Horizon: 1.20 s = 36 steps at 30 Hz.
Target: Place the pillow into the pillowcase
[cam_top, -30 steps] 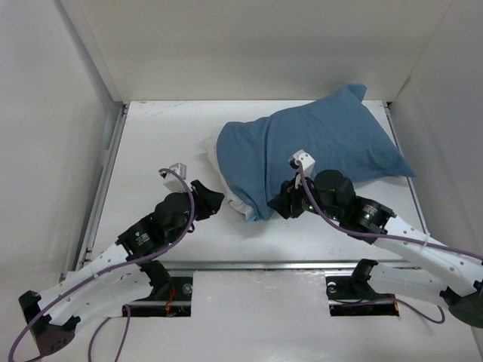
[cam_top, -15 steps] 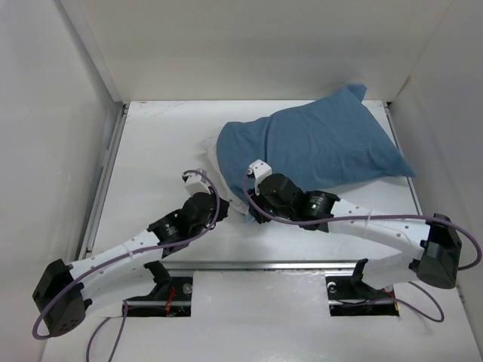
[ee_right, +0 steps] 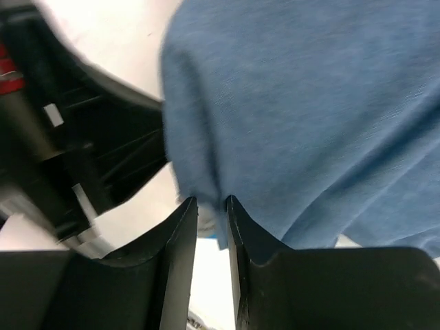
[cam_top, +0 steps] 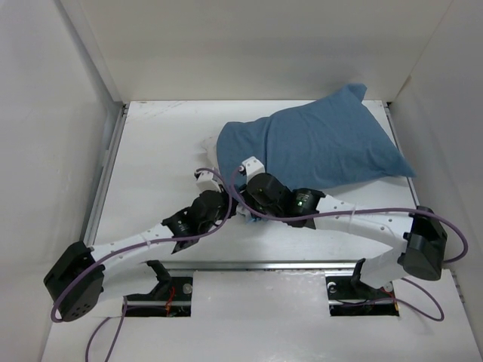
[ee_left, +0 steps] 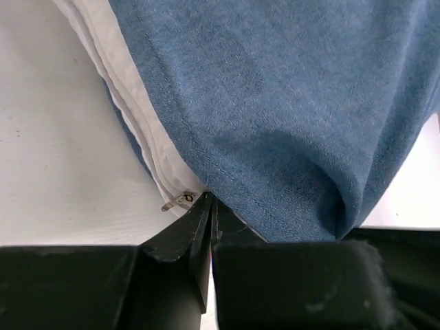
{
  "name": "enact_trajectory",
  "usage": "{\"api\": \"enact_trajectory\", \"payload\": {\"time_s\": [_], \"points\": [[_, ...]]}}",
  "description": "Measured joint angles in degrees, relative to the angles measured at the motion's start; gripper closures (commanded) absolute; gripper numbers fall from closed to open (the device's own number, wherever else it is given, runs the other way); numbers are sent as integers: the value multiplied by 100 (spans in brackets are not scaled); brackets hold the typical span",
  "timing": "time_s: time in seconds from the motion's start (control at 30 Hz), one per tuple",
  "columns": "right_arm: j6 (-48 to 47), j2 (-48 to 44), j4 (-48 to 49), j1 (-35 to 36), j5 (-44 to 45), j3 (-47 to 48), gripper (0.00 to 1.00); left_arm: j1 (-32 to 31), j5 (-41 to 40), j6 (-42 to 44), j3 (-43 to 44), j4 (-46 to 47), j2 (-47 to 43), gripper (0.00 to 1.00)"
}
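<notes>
The slate-blue pillowcase [cam_top: 317,151] lies at the table's back right, drawn over most of the white pillow. A strip of the pillow [cam_top: 211,161] shows at its left opening. My right gripper [cam_top: 245,213] is part open on a fold of the pillowcase's near-left corner [ee_right: 309,103], with blue cloth between its fingers [ee_right: 180,227]. My left gripper [cam_top: 229,208] is shut, its tips [ee_left: 210,201] against the blue hem [ee_left: 289,103] and the pillow's white zipper edge [ee_left: 130,103]. No cloth shows between the left jaws. The two grippers are close together.
White walls enclose the table on the left, back and right. A metal rail [cam_top: 106,173] runs along the left side and another [cam_top: 302,264] along the front. My left arm [ee_right: 69,158] fills the left of the right wrist view.
Both arms have reached forward and inward to the pillowcase's near-left corner. The right gripper swung left from the case's middle, and the left gripper moved right to meet it.
</notes>
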Motion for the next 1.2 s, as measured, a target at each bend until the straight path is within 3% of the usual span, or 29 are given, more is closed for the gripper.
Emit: {"api": "enact_trajectory", "payload": {"time_s": [0.37,0.6,0.63,0.67,0.73,0.87,1.2], "points": [[-11,-238,-232,284,-70,107,53,0,225,72,-256,636,33,100],[-17,72,-382,282,245,129,50,0,280,192,-256,767,87,100],[-20,168,-380,282,247,140,54,0,284,199,-256,780,87,100],[-39,264,-376,282,249,142,65,0,295,205,-256,789,87,100],[-81,420,-382,282,269,144,100,0,317,219,-256,826,103,100],[-85,514,-385,280,24,216,100,0,356,264,-256,955,247,100],[-330,4,-284,-85,-1974,238,100,-2,820,339,-251,1541,730,100]]}}
